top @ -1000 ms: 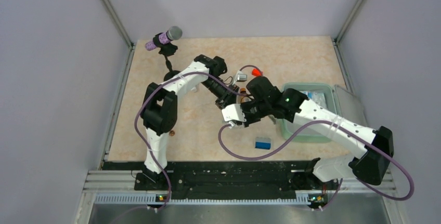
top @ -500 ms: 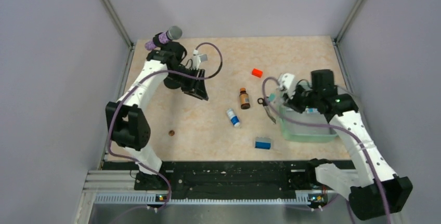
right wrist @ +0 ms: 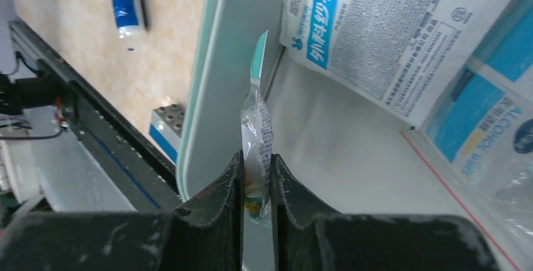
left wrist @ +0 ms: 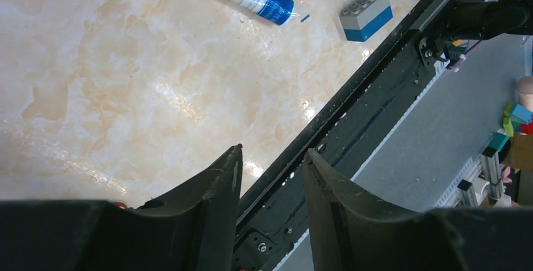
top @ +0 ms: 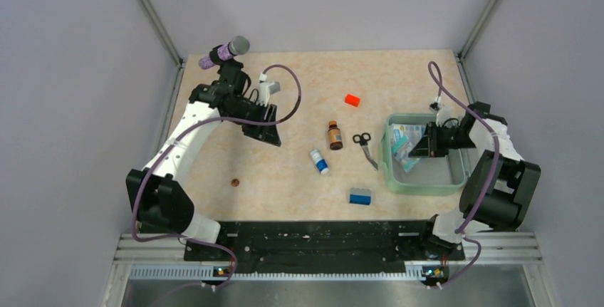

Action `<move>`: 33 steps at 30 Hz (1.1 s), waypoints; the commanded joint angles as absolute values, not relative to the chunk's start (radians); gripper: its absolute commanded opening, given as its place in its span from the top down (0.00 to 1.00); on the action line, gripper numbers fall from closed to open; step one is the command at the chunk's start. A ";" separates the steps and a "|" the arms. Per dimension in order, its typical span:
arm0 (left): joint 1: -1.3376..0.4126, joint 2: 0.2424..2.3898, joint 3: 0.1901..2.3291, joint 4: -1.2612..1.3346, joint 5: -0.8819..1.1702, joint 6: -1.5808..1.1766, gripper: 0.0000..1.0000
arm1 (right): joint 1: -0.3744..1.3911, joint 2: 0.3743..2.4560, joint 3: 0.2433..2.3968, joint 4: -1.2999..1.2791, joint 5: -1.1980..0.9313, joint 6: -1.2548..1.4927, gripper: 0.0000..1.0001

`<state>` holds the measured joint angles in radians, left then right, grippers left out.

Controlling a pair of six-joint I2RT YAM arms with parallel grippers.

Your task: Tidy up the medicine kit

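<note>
- The kit (top: 422, 186), an open mint-green case, sat at about 4 o'clock on the table, near its front edge.
- The right gripper (right wrist: 256, 163) hung inside the kit, by its 9 o'clock wall. Its fingers (right wrist: 221, 189) were clamped on a thin clear sachet (right wrist: 258, 117), held upright on edge.
- The step in hand looked like laying that sachet into the kit. To do it well, the gripper should probably tip the sachet flat and lower it onto the bare floor (right wrist: 352, 158) before letting go. It should stay inside the rim (right wrist: 217, 88), or the sachet could slide out.
- A gauze packet (right wrist: 390, 32) and alcohol wipes (right wrist: 496, 117) already lay at the kit's far side, so the near floor seemed the better spot.
- Outside the kit, a blue block (top: 360, 196) lay at 5 o'clock.
- A white-and-blue bottle (top: 319, 161) lay near the centre, with an amber bottle (top: 334, 135) lying on its side just beyond it.
- Scissors (top: 365, 147) lay between the amber bottle and the kit.
- The left gripper (left wrist: 272, 156) hovered at 10 o'clock, well apart from the kit. Its fingers (left wrist: 217, 186) stood apart, holding and touching nothing.
- An orange block (top: 352, 100) lay farthest, at 1 o'clock.
</note>
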<state>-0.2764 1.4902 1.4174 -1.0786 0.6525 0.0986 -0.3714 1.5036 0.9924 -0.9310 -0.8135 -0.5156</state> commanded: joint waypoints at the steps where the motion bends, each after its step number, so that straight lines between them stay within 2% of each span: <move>1: -0.275 1.428 1.384 -1.032 0.630 0.098 0.54 | -0.372 1.481 1.002 -0.945 -0.922 -0.443 0.94; 14: -0.275 1.440 1.381 -1.019 0.611 0.094 0.54 | -0.354 1.647 1.010 -0.933 -0.912 -0.404 0.87; 16: -0.275 1.439 1.378 -1.019 0.611 0.094 0.54 | -0.351 1.661 1.012 -0.937 -0.911 -0.406 0.83; 23: -0.275 1.425 1.350 -1.004 0.600 0.100 0.51 | -0.344 1.637 1.008 -0.927 -0.885 -0.389 0.54; 28: -0.275 1.422 1.339 -0.998 0.575 0.104 0.50 | -0.344 1.587 1.010 -0.923 -0.828 -0.375 0.48; 33: -0.275 1.408 1.318 -0.986 0.564 0.110 0.50 | -0.344 1.477 1.017 -0.900 -0.755 -0.367 0.46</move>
